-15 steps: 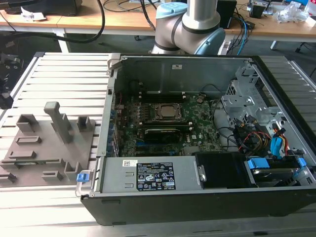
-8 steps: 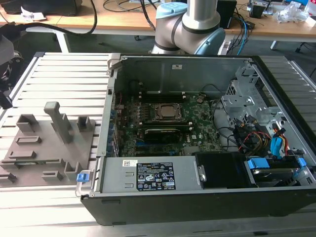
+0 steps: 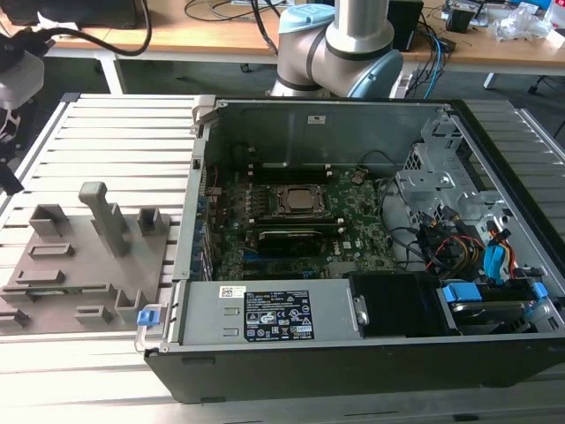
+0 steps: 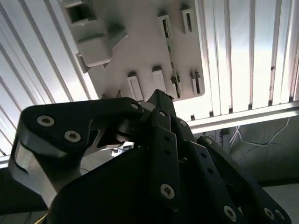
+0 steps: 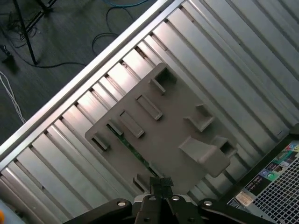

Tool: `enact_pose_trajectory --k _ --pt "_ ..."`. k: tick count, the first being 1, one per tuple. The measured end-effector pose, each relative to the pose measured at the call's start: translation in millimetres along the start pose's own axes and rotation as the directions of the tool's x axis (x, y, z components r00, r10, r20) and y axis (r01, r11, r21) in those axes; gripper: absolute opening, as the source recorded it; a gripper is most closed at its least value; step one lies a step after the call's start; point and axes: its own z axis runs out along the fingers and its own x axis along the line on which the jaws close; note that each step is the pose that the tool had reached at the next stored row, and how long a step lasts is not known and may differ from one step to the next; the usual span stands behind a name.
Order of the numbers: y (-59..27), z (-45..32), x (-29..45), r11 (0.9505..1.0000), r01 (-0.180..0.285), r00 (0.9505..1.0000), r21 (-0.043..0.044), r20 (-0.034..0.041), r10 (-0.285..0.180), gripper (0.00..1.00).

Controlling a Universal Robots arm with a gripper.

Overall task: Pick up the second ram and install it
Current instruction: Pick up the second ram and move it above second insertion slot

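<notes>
You get just a thin edge of the narrow green circuit-board stick (image 5: 134, 151), its rest sunk in the grey plastic holder (image 5: 177, 126); the first wrist view's edge cuts off the black gripper (image 5: 159, 183).

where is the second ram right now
The ram lies in a slot of the grey holder in both wrist views; the holder sits on the exterior view's left, beside the open case.

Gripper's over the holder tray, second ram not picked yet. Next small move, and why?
Probably centre over the second ram: it lies in its slot on the grey holder tray, and the gripper hangs clear above it, nearer the stick's end than its middle.
</notes>
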Motion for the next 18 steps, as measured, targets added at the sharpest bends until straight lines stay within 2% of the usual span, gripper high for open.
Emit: enact_pose_trajectory --k 2,5,6,8,12,14,15,16,18 --pt "0.0 0.0 0.0 0.9992 0.041 0.9992 -0.0007 -0.0003 -0.041 0.11" --pt "0.0 0.0 0.0 0.9874 0.158 0.9874 -0.003 -0.0008 -0.158 0.11" --pt "0.0 0.0 0.0 0.9789 0.204 0.9789 -0.0039 -0.0009 -0.204 0.11" --pt "0.0 0.0 0.0 0.9652 0.261 0.9653 -0.005 -0.001 -0.261 0.11" --pt "0.0 0.0 0.0 0.9471 0.321 0.9471 -0.0062 -0.0011 -0.321 0.11" --pt "0.0 0.0 0.0 0.933 0.36 0.933 -0.007 -0.001 -0.36 0.11" --pt "0.0 0.0 0.0 0.9281 0.372 0.9281 -0.0073 -0.001 -0.372 0.11" --pt "0.0 0.0 0.0 0.9197 0.392 0.9198 -0.0077 -0.0009 -0.392 0.11" --pt "0.0 0.0 0.0 0.9066 0.422 0.9067 -0.0084 -0.0009 -0.422 0.11"
